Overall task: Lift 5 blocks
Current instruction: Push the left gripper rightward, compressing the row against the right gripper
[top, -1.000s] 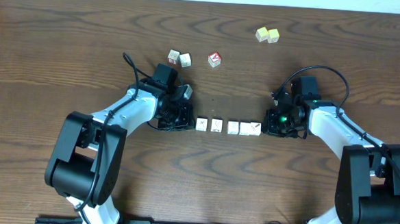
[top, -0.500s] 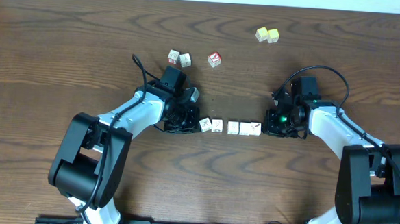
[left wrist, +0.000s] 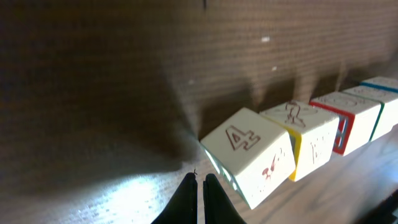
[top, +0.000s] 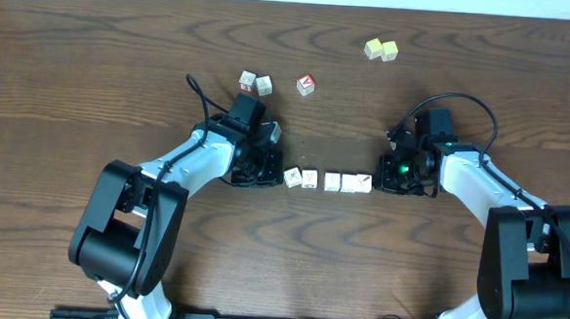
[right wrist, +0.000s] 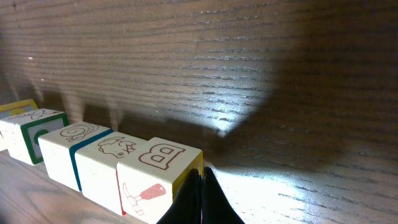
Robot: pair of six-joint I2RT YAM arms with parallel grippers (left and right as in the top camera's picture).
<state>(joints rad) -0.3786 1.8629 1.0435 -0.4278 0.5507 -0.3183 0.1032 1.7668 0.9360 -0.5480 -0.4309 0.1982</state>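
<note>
- The five blocks (top: pixel 332 182) lie in a row on the counter (top: pixel 95 52), strung between the two hands, all resting on the wood.
- The end block nearest the left hand (left wrist: pixel 199 186) shows a "4" on top (left wrist: pixel 249 155). It is turned out of line with the others, and one corner points at that hand's fingertips.
- The left hand's fingers are pressed together with nothing between them. Their tips sit low over the counter, right at the corner of the "4" block; whether they touch it cannot be told.
- The end block nearest the right hand (right wrist: pixel 201 186) shows a "B" on top and a hammer on its side (right wrist: pixel 155 174). It lines up squarely with its neighbours.
- The right hand's fingers are also pressed together and hold nothing. Their tips are against the side of the "B" block.
- Beyond the left hand, farther up the counter, stand two whitish cubes (top: pixel 247 80) close together, with a red-faced cube (top: pixel 307 83) near them.
- Well beyond the right hand, a pair of pale yellow cubes (top: pixel 373 48) sit touching each other.
</note>
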